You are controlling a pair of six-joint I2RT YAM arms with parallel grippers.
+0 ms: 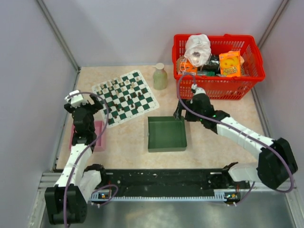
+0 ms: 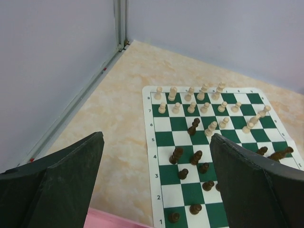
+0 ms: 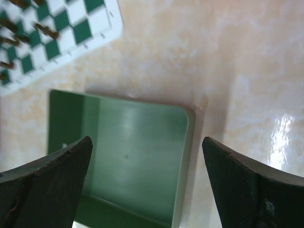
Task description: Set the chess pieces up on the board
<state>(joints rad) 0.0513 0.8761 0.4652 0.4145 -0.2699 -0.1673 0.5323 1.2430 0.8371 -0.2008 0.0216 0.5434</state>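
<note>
Obs.: the board (image 1: 124, 97) lay flat on the table, turned at a slant to the arm bases. All the chess pieces (image 2: 195, 156) that could be seen were already on it. No piece showed in the visible part of the green tray (image 1: 166, 134), which sat off the board's near-right corner.

Cream pieces (image 2: 191, 107): mostly upright in the two ranks at the board's far edge. A few were out of line towards the board's middle, and at least one was leaning or lying down.

Dark pieces (image 2: 176, 154): scattered loosely over the middle and near ranks. Two by the board's right edge lay on their sides.

Left gripper (image 2: 156, 142): fingers spread wide and holding nothing, above the table just off the board's near-left corner and facing the board.

Right gripper (image 3: 146, 142): fingers also spread wide and holding nothing, over the tray and so well off the board.

Judgement: the step in hand appeared to be sorting and straightening, with the dark side least finished.

The next move probably called for the left gripper to come down over a single stray dark piece and pinch it at the stem. It would need to avoid knocking its close neighbours, then stand the piece on a near-rank square.
</note>
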